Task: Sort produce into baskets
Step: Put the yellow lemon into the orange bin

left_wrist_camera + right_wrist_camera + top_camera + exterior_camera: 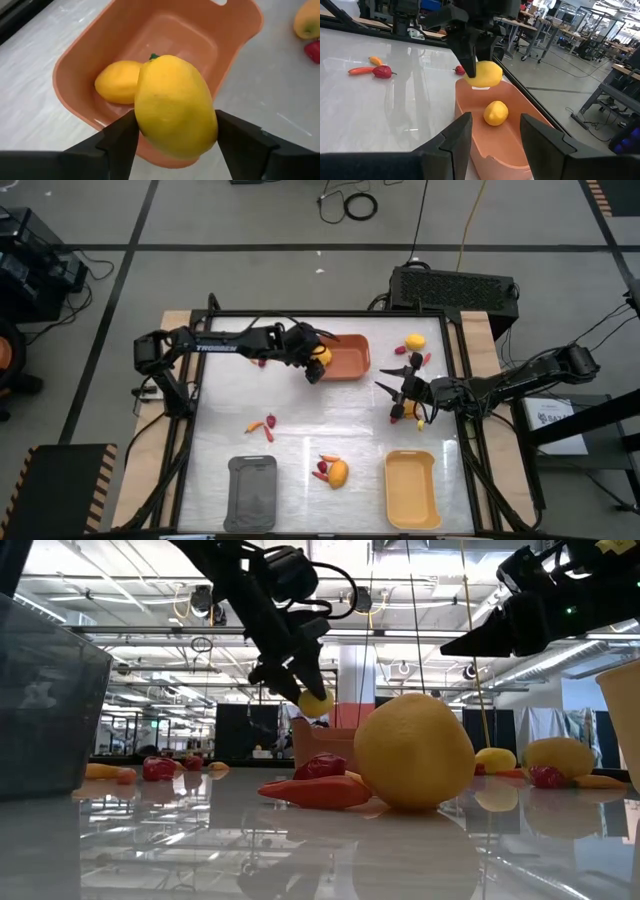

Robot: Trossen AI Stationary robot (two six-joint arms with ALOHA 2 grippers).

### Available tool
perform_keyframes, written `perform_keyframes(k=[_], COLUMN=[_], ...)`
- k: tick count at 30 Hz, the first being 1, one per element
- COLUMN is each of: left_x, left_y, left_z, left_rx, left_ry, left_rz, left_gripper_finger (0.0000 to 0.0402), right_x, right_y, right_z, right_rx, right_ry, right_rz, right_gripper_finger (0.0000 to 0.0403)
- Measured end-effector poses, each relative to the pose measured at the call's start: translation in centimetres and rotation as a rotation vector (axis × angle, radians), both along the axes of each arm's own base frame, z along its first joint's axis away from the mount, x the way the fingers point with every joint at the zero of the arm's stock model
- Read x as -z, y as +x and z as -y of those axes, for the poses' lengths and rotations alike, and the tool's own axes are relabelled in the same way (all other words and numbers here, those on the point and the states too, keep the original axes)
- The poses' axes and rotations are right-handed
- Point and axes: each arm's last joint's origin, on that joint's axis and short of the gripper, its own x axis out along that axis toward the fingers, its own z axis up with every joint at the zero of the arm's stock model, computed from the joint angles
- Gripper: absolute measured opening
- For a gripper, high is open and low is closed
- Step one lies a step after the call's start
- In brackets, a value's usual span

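L pincer is clamped on a yellow lemon, held just above the near rim of the orange basket at approx 12 o'clock on the tabletop. A 2nd lemon lies inside that basket. R pincer hovers at approx 3 o'clock w/ fingers apart, nothing between them. Grey basket sits at 7 o'clock, yellow basket at 5. More produce lies loose near ctr & 1 o'clock.

One lemon lies in the basket; another lemon hangs above its rim.
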Motion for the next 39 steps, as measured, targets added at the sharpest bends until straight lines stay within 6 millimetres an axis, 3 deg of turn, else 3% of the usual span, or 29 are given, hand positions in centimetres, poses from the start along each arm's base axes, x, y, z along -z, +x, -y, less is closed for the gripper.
perform_keyframes(k=[16,22,30,39], left_x=[0.0,-0.1,-0.2,-0.9], left_y=[0.1,0.3,1.3,2.1], left_z=[0.1,0.8,6.4,14.0], left_rx=[0.046,0.130,0.309,0.499], left_ry=[0.025,-0.060,-0.118,-0.026], left_rz=[-0.004,0.030,0.046,0.136], left_gripper_finger=[0.0272,0.0272,0.0271,0.0271], right_x=[0.0,-0.1,-0.5,-0.3], right_y=[0.0,0.0,0.1,0.2], right_z=[0.0,0.0,-0.1,-0.7], right_rx=[0.000,0.000,-0.001,-0.133], right_ry=[0.000,0.001,0.068,0.217], right_rz=[0.001,0.008,0.078,0.101], right_gripper_finger=[0.0157,0.0157,0.0157,0.0157])
